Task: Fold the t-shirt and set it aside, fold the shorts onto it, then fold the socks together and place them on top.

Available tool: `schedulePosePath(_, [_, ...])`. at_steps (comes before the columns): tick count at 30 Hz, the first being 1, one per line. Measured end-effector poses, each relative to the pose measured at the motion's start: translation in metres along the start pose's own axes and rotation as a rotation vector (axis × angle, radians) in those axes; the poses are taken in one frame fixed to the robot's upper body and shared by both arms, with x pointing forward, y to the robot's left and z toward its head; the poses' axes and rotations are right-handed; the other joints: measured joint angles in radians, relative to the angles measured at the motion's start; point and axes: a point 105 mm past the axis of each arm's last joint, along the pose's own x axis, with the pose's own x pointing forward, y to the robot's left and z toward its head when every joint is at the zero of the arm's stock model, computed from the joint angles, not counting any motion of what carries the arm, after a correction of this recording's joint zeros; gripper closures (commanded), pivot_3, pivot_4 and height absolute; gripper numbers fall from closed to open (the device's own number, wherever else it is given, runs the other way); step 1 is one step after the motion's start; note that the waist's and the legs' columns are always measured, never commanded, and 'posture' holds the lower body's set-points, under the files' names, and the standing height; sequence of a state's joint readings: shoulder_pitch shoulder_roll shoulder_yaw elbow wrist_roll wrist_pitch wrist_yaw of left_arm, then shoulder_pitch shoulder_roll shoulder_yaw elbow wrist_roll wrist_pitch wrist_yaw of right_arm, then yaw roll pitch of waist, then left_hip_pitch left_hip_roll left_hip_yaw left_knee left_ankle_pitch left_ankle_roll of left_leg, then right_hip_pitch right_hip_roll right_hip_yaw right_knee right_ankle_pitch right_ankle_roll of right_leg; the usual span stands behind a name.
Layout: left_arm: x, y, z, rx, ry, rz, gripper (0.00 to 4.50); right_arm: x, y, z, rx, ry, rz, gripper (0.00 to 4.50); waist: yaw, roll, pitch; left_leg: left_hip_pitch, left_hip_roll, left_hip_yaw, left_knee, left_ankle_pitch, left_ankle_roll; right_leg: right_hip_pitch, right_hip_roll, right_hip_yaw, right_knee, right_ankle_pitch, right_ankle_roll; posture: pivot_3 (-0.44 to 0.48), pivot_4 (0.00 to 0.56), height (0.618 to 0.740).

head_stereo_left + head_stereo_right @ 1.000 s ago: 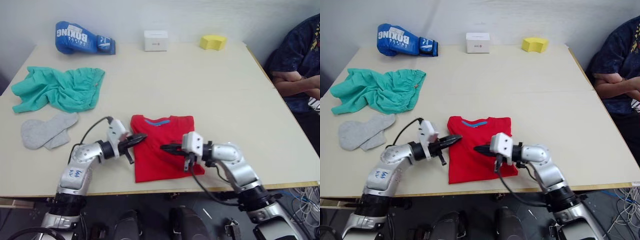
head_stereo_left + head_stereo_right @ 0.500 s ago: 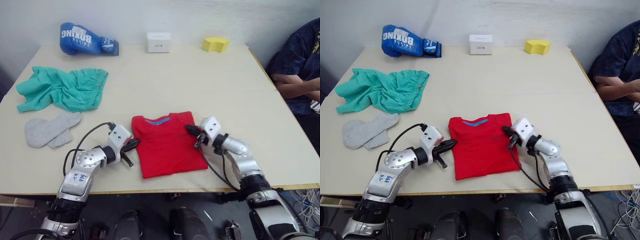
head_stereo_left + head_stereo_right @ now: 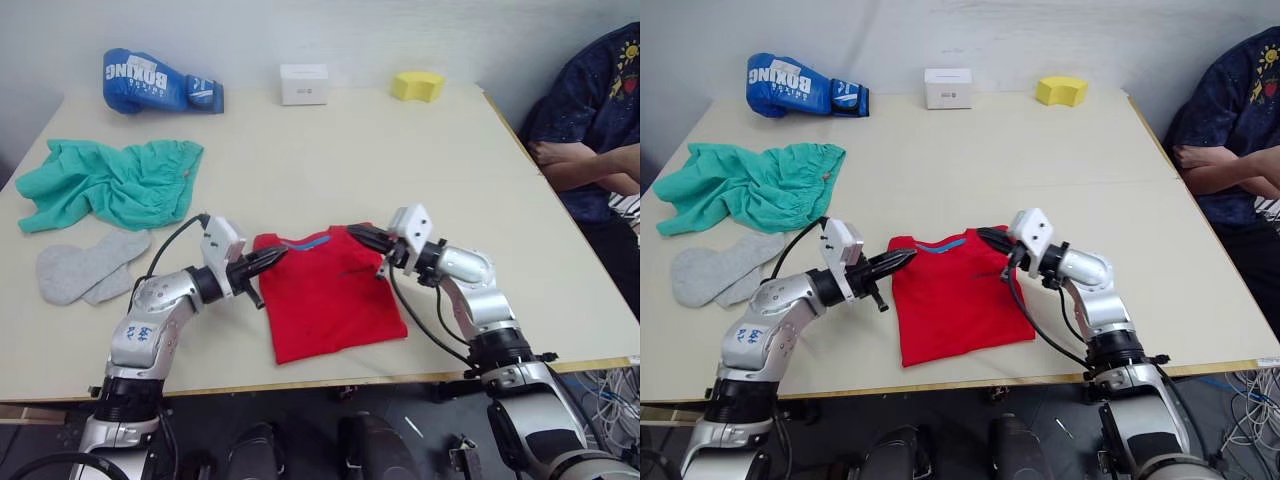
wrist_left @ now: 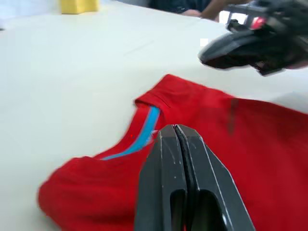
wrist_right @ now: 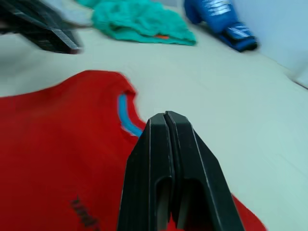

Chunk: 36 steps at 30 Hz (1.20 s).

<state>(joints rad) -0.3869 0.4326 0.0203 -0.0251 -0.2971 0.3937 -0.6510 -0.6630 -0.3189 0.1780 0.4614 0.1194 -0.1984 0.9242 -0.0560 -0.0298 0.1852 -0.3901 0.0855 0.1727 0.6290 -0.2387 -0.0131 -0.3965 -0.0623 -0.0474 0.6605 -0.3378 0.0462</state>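
Note:
The red t-shirt [image 3: 328, 297] lies folded near the table's front edge, with its blue collar lining on the far side. My left gripper [image 3: 277, 256] is shut, its tip at the shirt's far left corner; in the left wrist view the left gripper [image 4: 174, 130] has no cloth between its fingers. My right gripper [image 3: 356, 234] is shut at the far right corner, just above the cloth. The teal shorts [image 3: 112, 180] lie crumpled at the left. The grey socks [image 3: 84, 266] lie overlapping in front of them.
A blue boxing glove [image 3: 155, 81], a white box [image 3: 303, 84] and a yellow sponge [image 3: 418, 85] line the table's far edge. A person [image 3: 590, 120] sits with folded arms beyond the right edge. Bare tabletop [image 3: 440, 160] stretches behind and right of the shirt.
My right gripper has moved from over the shirt's middle out to its far right corner, staying shut. The shirt now lies slightly skewed. The camera has shifted.

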Motion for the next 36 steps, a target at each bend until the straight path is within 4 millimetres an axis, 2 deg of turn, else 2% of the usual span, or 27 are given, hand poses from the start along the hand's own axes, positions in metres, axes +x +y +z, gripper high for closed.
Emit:
schedulePosePath(4, [0.010, 0.010, -0.030, -0.021, 0.120, 0.112, 4.48, 0.012, 0.009, -0.026, 0.019, 0.106, 0.080, 4.48, 0.000, 0.000, 0.000, -0.001, 0.000, 0.000, 0.000, 0.000, 0.001, -0.001, 0.000, 0.000, 0.000, 0.000, 0.000, 0.000, 0.150, 0.740])
schedulePosePath(9, [0.011, 0.020, -0.036, -0.005, 0.178, 0.206, 4.48, 0.011, -0.018, -0.041, 0.039, 0.178, -0.010, 4.48, -0.001, 0.000, 0.000, 0.000, 0.000, 0.001, 0.001, 0.000, 0.000, -0.001, 0.000, 0.001, 0.001, 0.000, 0.000, 0.000, 0.150, 0.740])
schedulePosePath(13, [0.010, 0.018, -0.037, 0.027, 0.182, 0.230, 4.48, -0.004, -0.045, -0.054, 0.051, 0.234, -0.176, 4.48, -0.002, 0.000, 0.000, 0.001, 0.000, 0.001, 0.000, 0.000, -0.001, 0.000, 0.000, 0.001, 0.001, 0.000, 0.000, 0.000, 0.150, 0.740])
schedulePosePath(17, [0.006, 0.018, -0.038, 0.035, 0.155, 0.237, 4.48, -0.030, -0.070, -0.063, 0.086, 0.248, -0.375, 4.48, -0.003, 0.000, 0.000, 0.001, 0.000, 0.001, 0.000, 0.000, -0.001, 0.000, 0.000, 0.001, 0.000, 0.000, 0.000, 0.000, 0.150, 0.740])
schedulePosePath(21, [0.002, 0.013, -0.036, 0.019, 0.085, 0.183, 4.48, -0.040, -0.080, -0.050, 0.100, 0.145, -0.407, 4.48, -0.009, 0.000, 0.000, 0.001, 0.001, 0.001, -0.002, 0.001, -0.002, -0.001, 0.001, 0.001, 0.000, 0.000, 0.000, 0.000, 0.150, 0.740])
schedulePosePath(25, [-0.001, -0.010, -0.011, 0.036, -0.039, 0.013, 4.48, -0.039, -0.061, -0.024, 0.061, -0.009, -0.266, 4.48, -0.003, 0.000, 0.001, -0.001, 0.002, 0.001, -0.002, 0.000, -0.003, -0.001, 0.001, 0.001, -0.001, 0.000, 0.000, 0.000, 0.150, 0.740])
schedulePosePath(27, [-0.005, -0.028, -0.002, 0.080, -0.050, -0.080, 4.48, -0.041, -0.035, -0.014, 0.049, -0.060, -0.173, 4.48, 0.000, 0.001, 0.001, -0.001, 0.002, 0.000, -0.003, -0.001, -0.004, -0.001, 0.001, 0.001, -0.002, -0.001, 0.001, 0.000, 0.150, 0.740])
schedulePosePath(29, [-0.007, -0.051, -0.007, 0.100, -0.015, -0.175, 4.48, -0.040, 0.012, -0.013, 0.071, -0.064, -0.038, 4.48, 0.003, 0.001, 0.001, -0.001, 0.001, 0.000, -0.004, -0.002, -0.004, 0.000, 0.001, 0.001, -0.003, -0.002, 0.001, 0.000, 0.150, 0.740])
schedulePosePath(31, [-0.005, -0.062, -0.019, 0.079, 0.025, -0.206, 4.48, -0.037, 0.040, -0.015, 0.089, -0.043, 0.029, 4.48, 0.003, 0.001, 0.001, -0.001, 0.001, 0.000, -0.002, -0.002, -0.003, -0.001, 0.000, 0.001, -0.002, -0.002, 0.001, 0.000, 0.150, 0.740])
schedulePosePath(33, [-0.005, -0.069, -0.027, 0.075, 0.061, -0.217, 4.48, -0.038, 0.053, -0.016, 0.101, -0.023, 0.022, 4.48, 0.001, 0.001, 0.001, -0.001, 0.001, 0.000, -0.002, -0.006, -0.005, -0.001, 0.000, 0.001, -0.002, -0.001, 0.000, 0.000, 0.150, 0.740])
schedulePosePath(36, [-0.007, -0.075, -0.038, 0.101, 0.112, -0.201, 4.48, -0.045, 0.058, -0.022, 0.086, 0.026, -0.027, 4.48, 0.000, 0.001, 0.001, 0.001, 0.001, 0.000, -0.002, -0.008, -0.002, 0.000, 0.000, 0.001, -0.002, 0.000, -0.001, 0.000, 0.150, 0.740])
